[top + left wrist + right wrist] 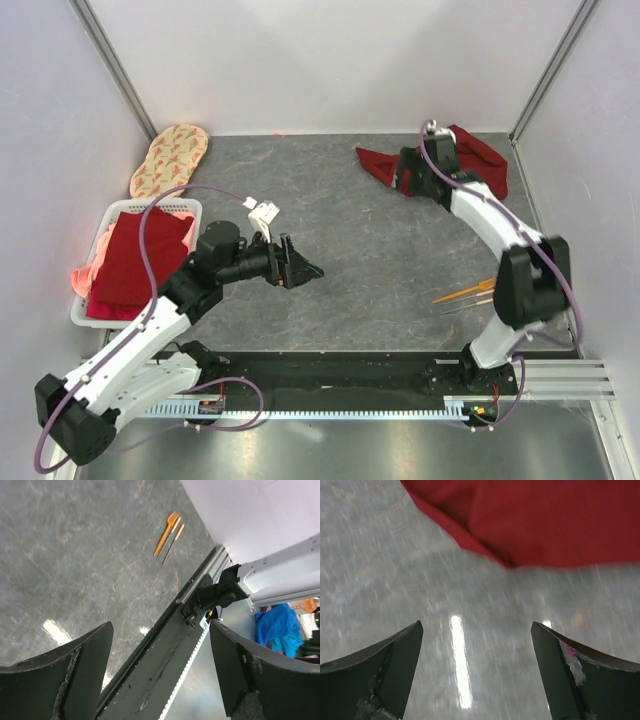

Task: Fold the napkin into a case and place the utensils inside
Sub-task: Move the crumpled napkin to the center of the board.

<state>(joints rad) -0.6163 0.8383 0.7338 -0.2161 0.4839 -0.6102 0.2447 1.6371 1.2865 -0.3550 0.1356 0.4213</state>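
Black fingers (385,665) of the right gripper (476,627) stand wide apart, nothing between them, well above the grey table (350,220) at the edge of the crumpled maroon napkin (475,150), far right corner. Left gripper (305,268) also spread and empty, hanging left of centre. Utensils (465,293) lie together near the right arm's base, well apart from the napkin.
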